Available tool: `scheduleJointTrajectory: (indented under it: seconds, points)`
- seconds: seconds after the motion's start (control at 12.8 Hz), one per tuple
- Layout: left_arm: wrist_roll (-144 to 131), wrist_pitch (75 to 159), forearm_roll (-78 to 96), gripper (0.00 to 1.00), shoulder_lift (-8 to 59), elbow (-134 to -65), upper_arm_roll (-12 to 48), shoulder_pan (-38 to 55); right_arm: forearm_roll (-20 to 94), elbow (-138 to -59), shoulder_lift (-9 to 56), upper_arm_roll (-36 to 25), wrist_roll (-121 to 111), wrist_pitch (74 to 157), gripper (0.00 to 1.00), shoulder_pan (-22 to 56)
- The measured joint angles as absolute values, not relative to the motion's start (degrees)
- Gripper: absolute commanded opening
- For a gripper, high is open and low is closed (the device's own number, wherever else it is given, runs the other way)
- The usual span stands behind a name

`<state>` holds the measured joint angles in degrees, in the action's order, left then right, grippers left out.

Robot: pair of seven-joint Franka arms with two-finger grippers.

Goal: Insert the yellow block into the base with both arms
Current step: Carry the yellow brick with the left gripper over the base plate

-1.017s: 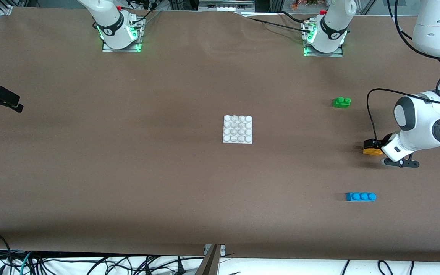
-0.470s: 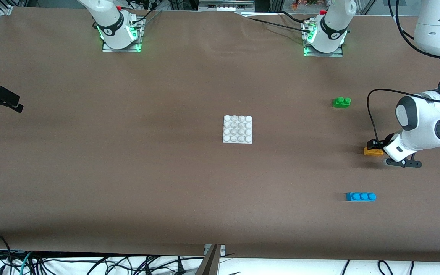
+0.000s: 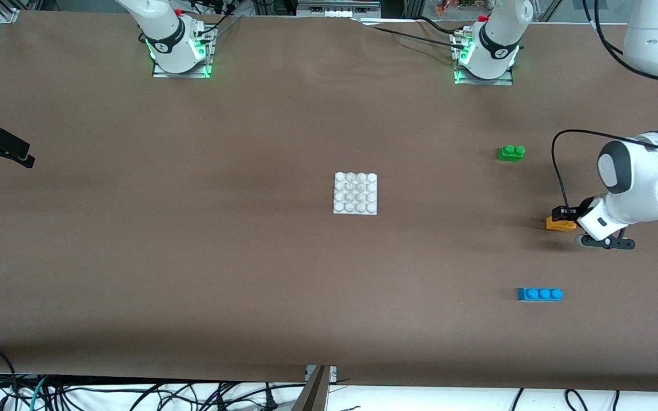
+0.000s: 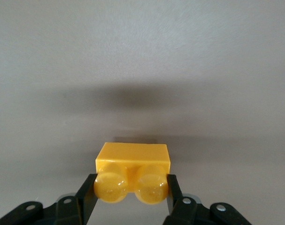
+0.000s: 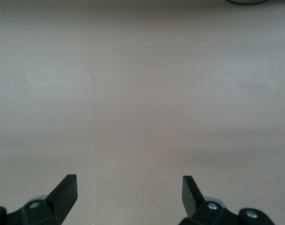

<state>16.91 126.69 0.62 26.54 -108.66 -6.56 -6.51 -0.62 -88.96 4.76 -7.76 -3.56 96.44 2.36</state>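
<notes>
The yellow block (image 3: 560,224) is low at the table near the left arm's end, between the green and blue bricks. My left gripper (image 3: 563,217) is shut on it. In the left wrist view the two black fingers press the block (image 4: 133,159) at its two studs, one finger on each end, with the left gripper (image 4: 132,182) around it. The white studded base (image 3: 355,193) lies flat at the table's middle, apart from both grippers. My right gripper (image 3: 19,155) waits over the right arm's end of the table, and its view shows the right gripper (image 5: 128,182) open over bare brown table.
A green two-stud brick (image 3: 510,152) lies farther from the front camera than the yellow block. A blue three-stud brick (image 3: 539,294) lies nearer to it. Both arm bases (image 3: 177,51) (image 3: 484,57) stand along the table's back edge.
My left gripper has closed on the yellow block. The left arm and the block have risen slightly. The right arm has not moved.
</notes>
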Motion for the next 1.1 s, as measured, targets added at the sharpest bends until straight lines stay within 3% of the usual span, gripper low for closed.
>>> scheduleJointTrajectory:
  seconds: [0.23, 0.47, 1.1]
  points:
    - [15.33, 120.69, 5.50, 0.00, 19.68, -107.17, -4.74, -2.78, -0.62, -88.95, 4.77, -7.76, -3.58, 96.46, 0.99, 2.36]
    - [1.93, 119.58, 7.49, 0.00, 16.42, -107.20, -1.67, 6.60, -0.62, -88.93, 4.78, -7.76, -3.58, 96.46, 0.99, 2.34]
    - [-23.52, 127.93, 17.32, 0.00, 23.48, -106.11, -0.95, 29.60, -0.62, -88.88, 4.80, -7.77, -3.60, 96.48, 0.99, 2.33]
